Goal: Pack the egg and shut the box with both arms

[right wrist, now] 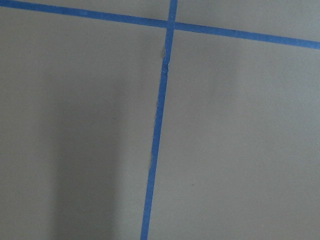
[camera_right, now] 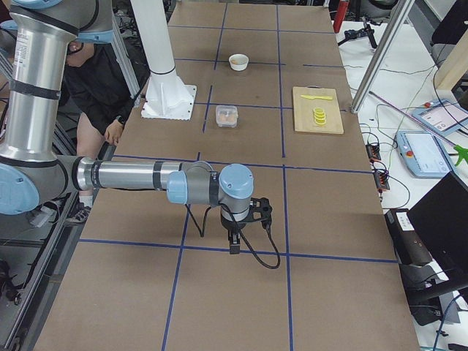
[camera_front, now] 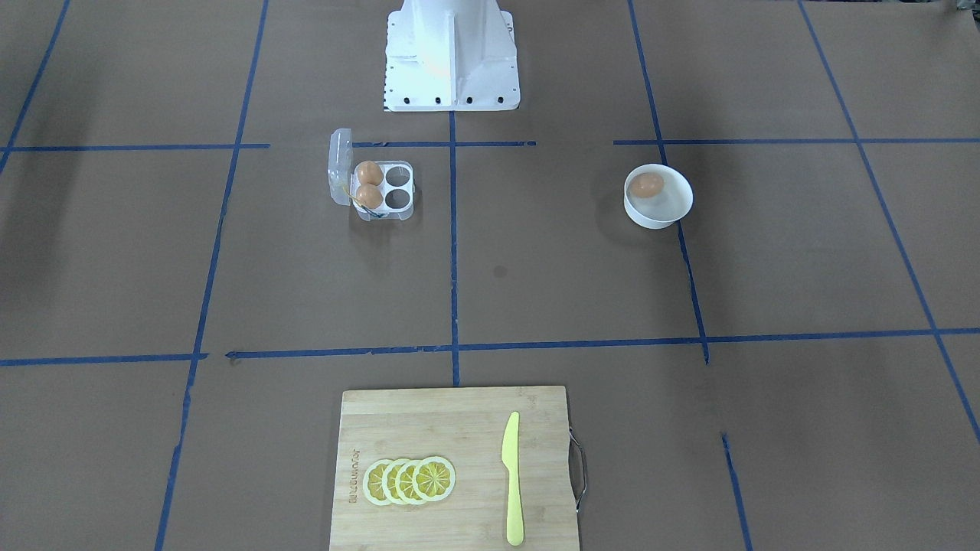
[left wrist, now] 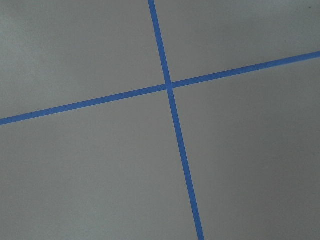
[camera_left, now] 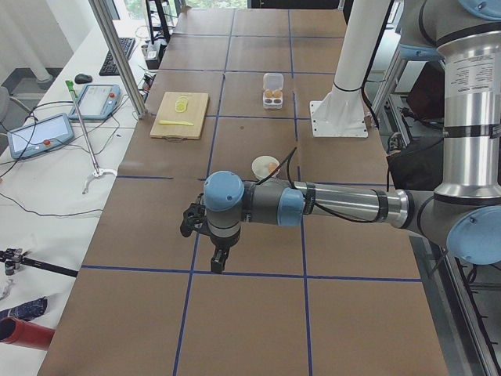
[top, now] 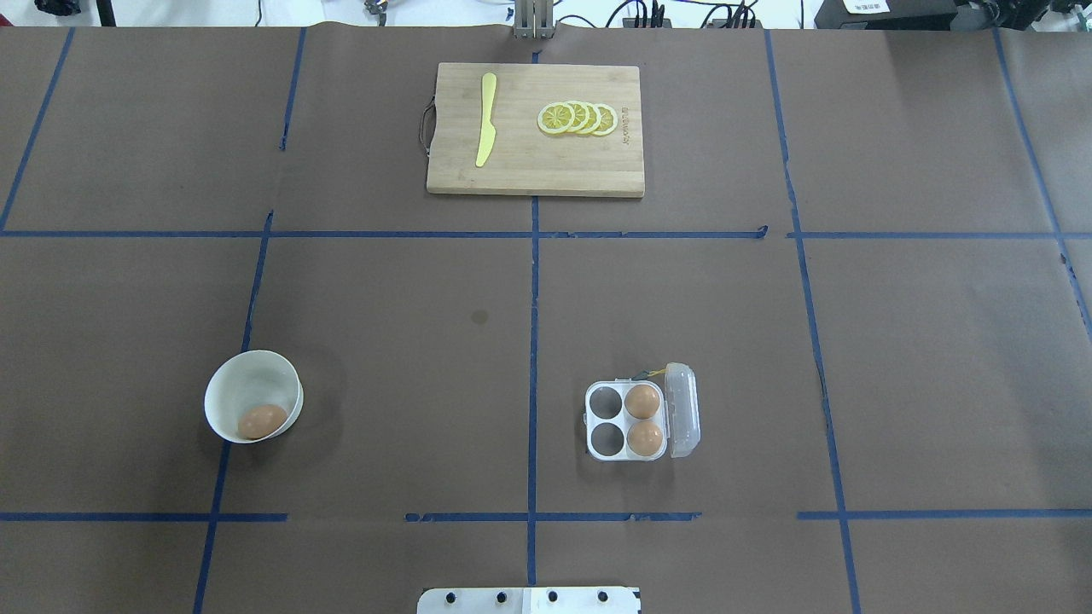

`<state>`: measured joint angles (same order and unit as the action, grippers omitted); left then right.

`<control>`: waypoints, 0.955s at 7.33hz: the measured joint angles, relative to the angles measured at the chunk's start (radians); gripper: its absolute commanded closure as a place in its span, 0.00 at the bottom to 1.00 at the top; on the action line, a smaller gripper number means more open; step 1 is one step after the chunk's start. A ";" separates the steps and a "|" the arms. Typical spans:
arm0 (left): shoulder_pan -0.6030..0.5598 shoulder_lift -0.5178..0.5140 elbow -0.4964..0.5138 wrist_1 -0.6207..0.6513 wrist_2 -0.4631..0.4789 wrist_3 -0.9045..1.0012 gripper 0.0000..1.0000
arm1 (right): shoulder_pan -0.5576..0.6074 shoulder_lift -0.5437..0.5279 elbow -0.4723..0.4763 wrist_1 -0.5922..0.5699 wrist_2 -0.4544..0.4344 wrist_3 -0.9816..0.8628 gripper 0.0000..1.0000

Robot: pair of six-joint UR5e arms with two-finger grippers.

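One tan egg (camera_front: 647,184) lies in the white bowl (camera_front: 660,219), also seen from overhead (top: 261,420). The clear carton (camera_front: 397,216) stands open with its lid (camera_front: 339,164) upright and two eggs (camera_front: 369,184) in the cells next to the lid; the other two cells are empty. It also shows overhead (top: 606,454). My left gripper (camera_left: 219,262) shows only in the exterior left view, well above bare table far from the bowl (camera_left: 265,166). My right gripper (camera_right: 234,245) shows only in the exterior right view, far from the carton (camera_right: 227,115). I cannot tell whether either is open or shut.
A wooden cutting board (camera_front: 452,436) with lemon slices (camera_front: 409,480) and a yellow knife (camera_front: 511,474) lies at the table's far edge. The white pedestal (camera_front: 450,57) stands behind the carton. A person sits beside the table (camera_right: 102,80). Both wrist views show only brown paper and blue tape.
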<state>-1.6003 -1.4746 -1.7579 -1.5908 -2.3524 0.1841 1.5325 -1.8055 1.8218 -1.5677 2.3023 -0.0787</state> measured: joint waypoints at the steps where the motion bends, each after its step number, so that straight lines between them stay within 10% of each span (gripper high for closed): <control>1: 0.000 0.000 0.005 -0.062 -0.002 0.000 0.00 | 0.000 0.000 -0.006 0.048 0.003 -0.001 0.00; 7: 0.016 -0.064 0.099 -0.722 -0.026 -0.102 0.00 | -0.002 0.037 -0.030 0.174 0.053 0.008 0.00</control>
<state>-1.5848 -1.5385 -1.6589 -2.3128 -2.3780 0.0825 1.5309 -1.7680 1.7916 -1.3934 2.3550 -0.0706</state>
